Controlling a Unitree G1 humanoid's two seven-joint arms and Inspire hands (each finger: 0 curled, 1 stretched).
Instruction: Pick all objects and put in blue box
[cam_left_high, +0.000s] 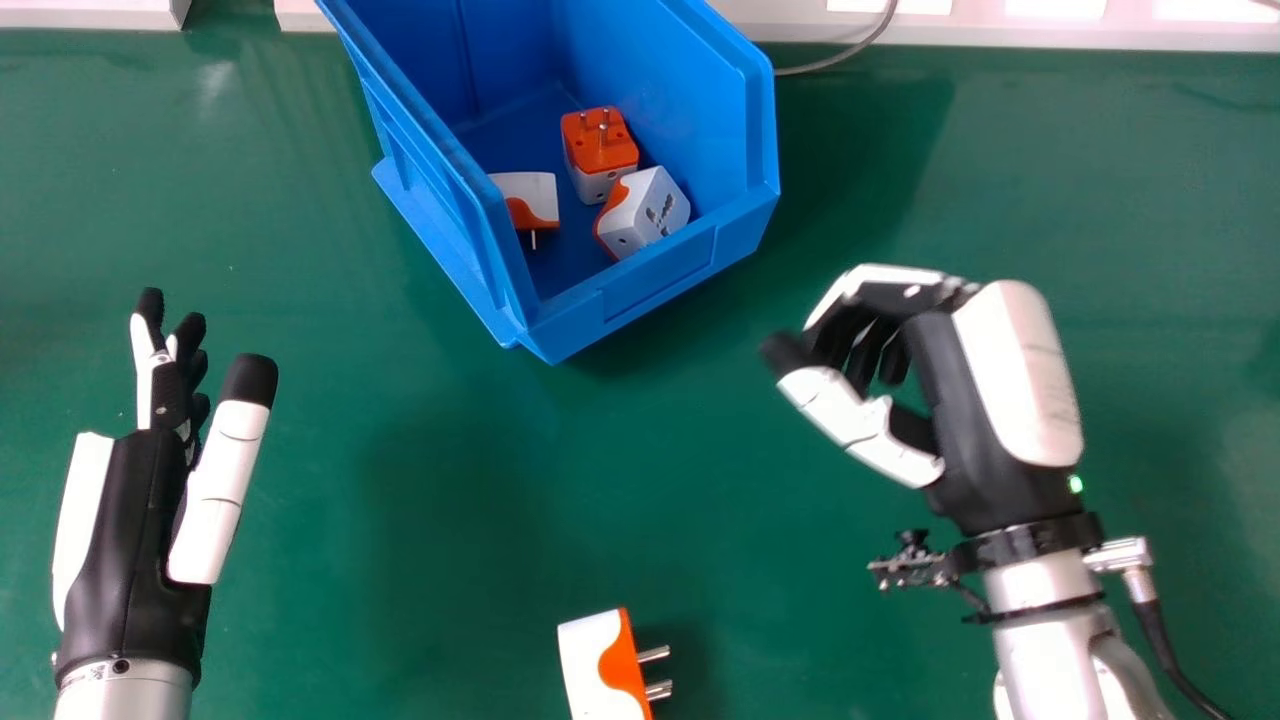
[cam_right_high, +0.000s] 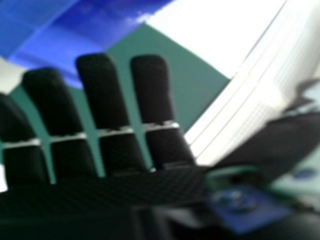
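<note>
In the head view the blue box (cam_left_high: 650, 300) stands at the top centre, with three orange-and-white plug adapters inside: one with its pins up (cam_left_high: 600, 145), one tilted against the front right (cam_left_high: 645, 210) and one at the left (cam_left_high: 530, 200). Another adapter (cam_left_high: 595, 665) lies on the table at the bottom centre, pins pointing right. My right hand (cam_left_high: 900, 350) is right of the box, its fingers bent closed and holding nothing. At the left is my left hand (cam_left_high: 150, 500), open and empty. The right hand view shows my right hand (cam_right_high: 112, 145) and part of the blue box (cam_right_high: 65, 35).
The green table (cam_left_high: 400, 500) spreads between and around the hands. A white ledge (cam_left_high: 1000, 30) runs along the back edge, with a grey cable (cam_left_high: 840, 55) beside the box. A black cable (cam_left_high: 1165, 640) trails from my right wrist.
</note>
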